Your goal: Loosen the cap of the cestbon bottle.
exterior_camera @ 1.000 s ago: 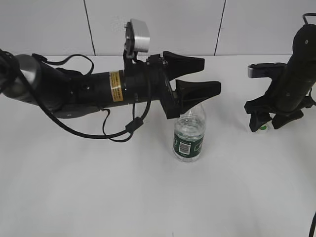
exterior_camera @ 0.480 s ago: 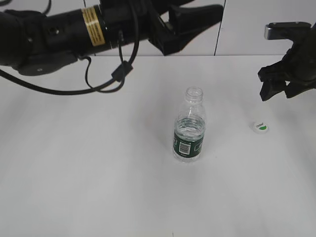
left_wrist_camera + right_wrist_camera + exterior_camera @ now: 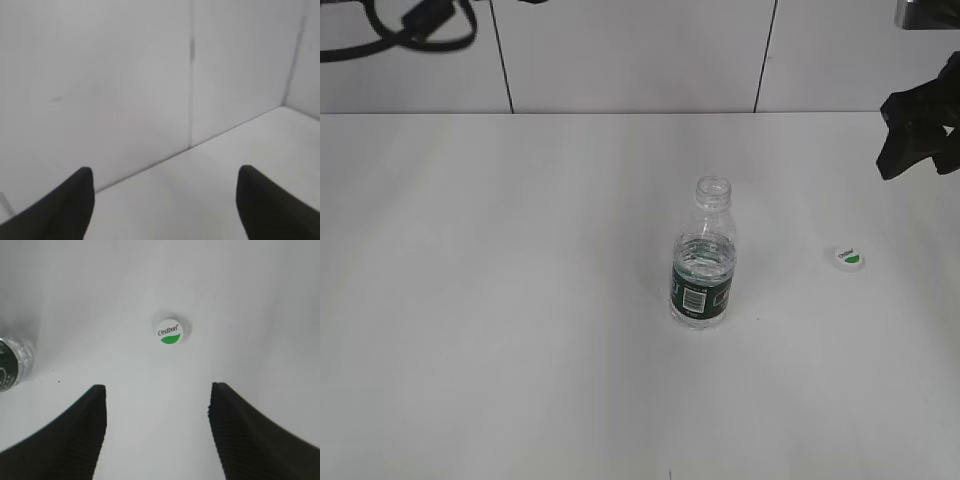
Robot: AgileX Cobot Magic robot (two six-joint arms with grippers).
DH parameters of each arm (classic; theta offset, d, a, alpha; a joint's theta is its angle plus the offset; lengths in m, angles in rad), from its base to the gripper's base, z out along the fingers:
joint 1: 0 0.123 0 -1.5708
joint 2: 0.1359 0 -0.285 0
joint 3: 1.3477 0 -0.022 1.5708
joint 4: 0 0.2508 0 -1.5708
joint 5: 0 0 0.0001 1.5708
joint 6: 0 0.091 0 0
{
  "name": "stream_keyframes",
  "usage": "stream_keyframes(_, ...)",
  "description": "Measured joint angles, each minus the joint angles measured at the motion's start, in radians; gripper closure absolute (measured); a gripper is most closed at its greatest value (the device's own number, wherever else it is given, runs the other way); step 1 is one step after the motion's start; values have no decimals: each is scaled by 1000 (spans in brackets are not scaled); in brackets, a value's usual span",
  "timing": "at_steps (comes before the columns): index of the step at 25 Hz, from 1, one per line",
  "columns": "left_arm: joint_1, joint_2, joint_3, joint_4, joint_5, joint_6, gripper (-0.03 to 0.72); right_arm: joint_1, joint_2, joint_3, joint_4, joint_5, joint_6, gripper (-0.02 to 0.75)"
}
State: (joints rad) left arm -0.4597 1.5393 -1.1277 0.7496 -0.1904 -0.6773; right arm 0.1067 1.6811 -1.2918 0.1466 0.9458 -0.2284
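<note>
The cestbon bottle [image 3: 703,260] stands upright mid-table with its neck bare, clear and ribbed with a dark green label; its edge shows at the left of the right wrist view [image 3: 12,362]. The cap [image 3: 848,257] lies flat on the table to its right, white with a green patch [image 3: 168,332]. My right gripper [image 3: 917,160] hangs open above and right of the cap, nothing between its fingers [image 3: 157,392]. My left gripper [image 3: 165,175] is open and empty, facing the back wall; in the exterior view only its cable shows at the top left.
A white tabletop [image 3: 520,300] runs back to a white panelled wall [image 3: 630,55] with dark vertical seams. A black cable loop [image 3: 420,25] hangs at the upper left corner.
The left arm has swung up and away from the bottle, out of the exterior view. The right gripper has lifted off the cap, leaving it on the table, and moved up and right.
</note>
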Motion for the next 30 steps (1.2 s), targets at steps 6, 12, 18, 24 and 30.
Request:
stream_keyframes(6,53,-64,0,-83,444,-2,176,0,-31,0,2,45,0,246)
stream_keyframes(12,156,-65,0,-349,676,179,179,0,-31,0,16,61,0,246)
stream_keyframes(18,285,-65,0,-585,808,433,179,0,-31,0,37,63,0,246)
stream_keyframes(24,373,-65,0,-634,898,560,179,0,-31,0,58,62,-11,246)
stream_keyframes(30,388,-65,0,-634,969,611,179,0,-31,0,66,62,-16,246)
